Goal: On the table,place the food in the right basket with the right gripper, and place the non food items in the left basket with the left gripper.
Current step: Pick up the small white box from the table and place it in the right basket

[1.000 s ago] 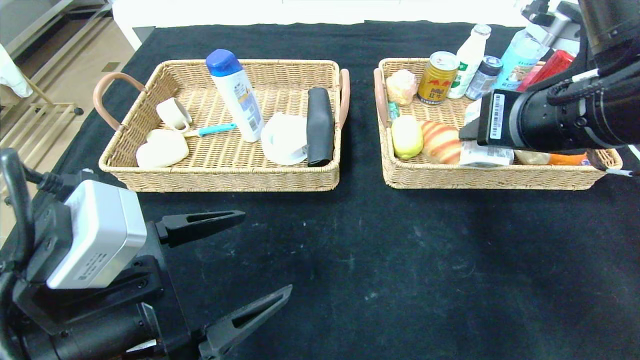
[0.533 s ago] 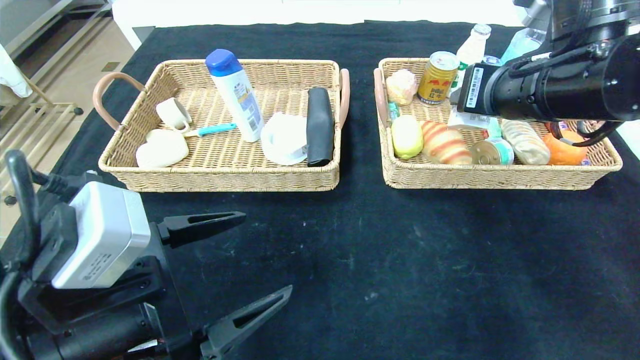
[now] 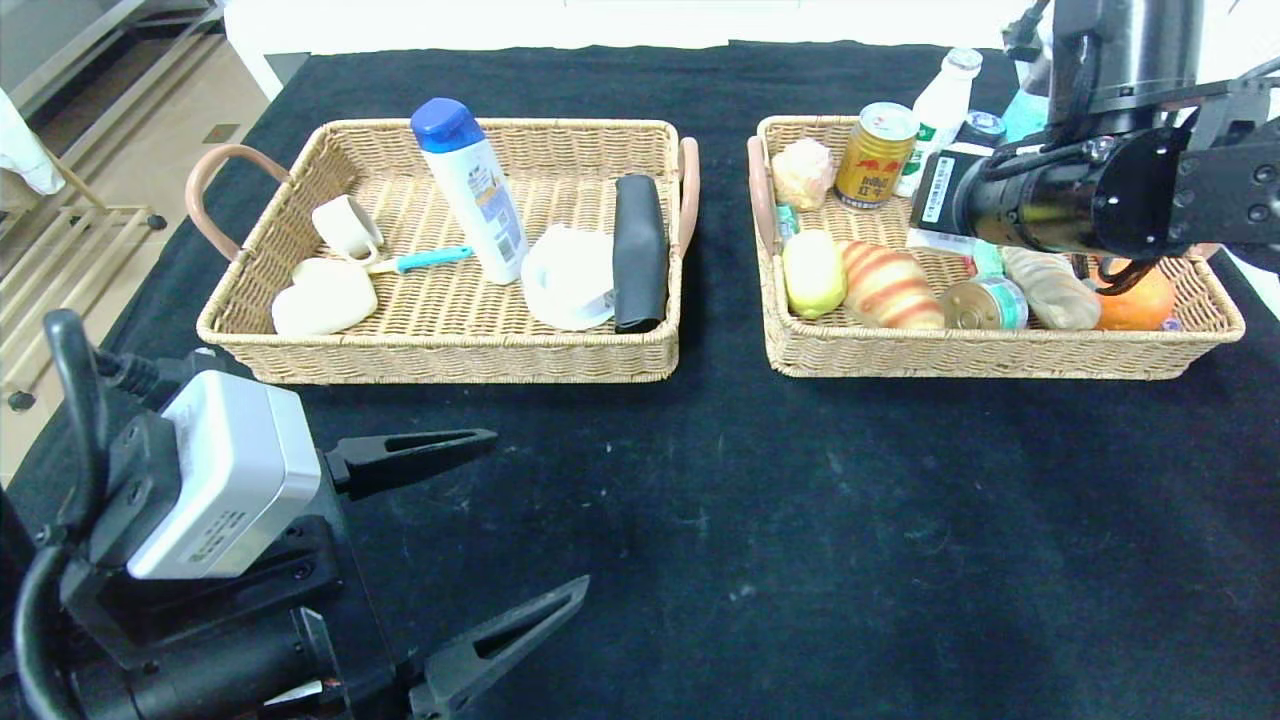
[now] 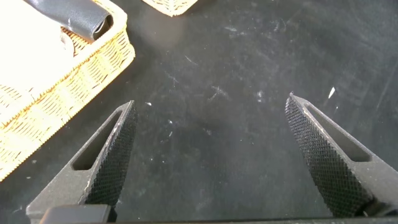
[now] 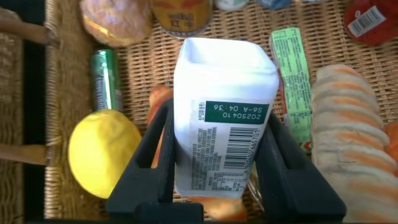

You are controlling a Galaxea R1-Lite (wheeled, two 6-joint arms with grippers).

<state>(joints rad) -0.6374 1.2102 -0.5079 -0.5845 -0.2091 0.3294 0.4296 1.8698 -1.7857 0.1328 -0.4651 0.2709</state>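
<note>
Already the left basket [image 3: 440,330] held the shampoo bottle [image 3: 470,190] and glasses case [image 3: 640,250]; the left gripper [image 3: 480,540] hung spread wide and empty over bare cloth. Lemon [image 3: 813,272] and croissant [image 3: 888,287] lay in the right basket [image 3: 1000,355], above which the right gripper [image 5: 214,155] clamped the white carton [image 5: 224,127], unreleased. The head view hid its fingers.

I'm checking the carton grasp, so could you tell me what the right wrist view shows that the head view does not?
Only the right wrist view shows the right gripper shut on the white carton, held over the basket.

Only the head view shows the left basket with the shampoo bottle and glasses case, and the open left gripper over the table.

Both show the lemon and croissant in the right basket.
</note>
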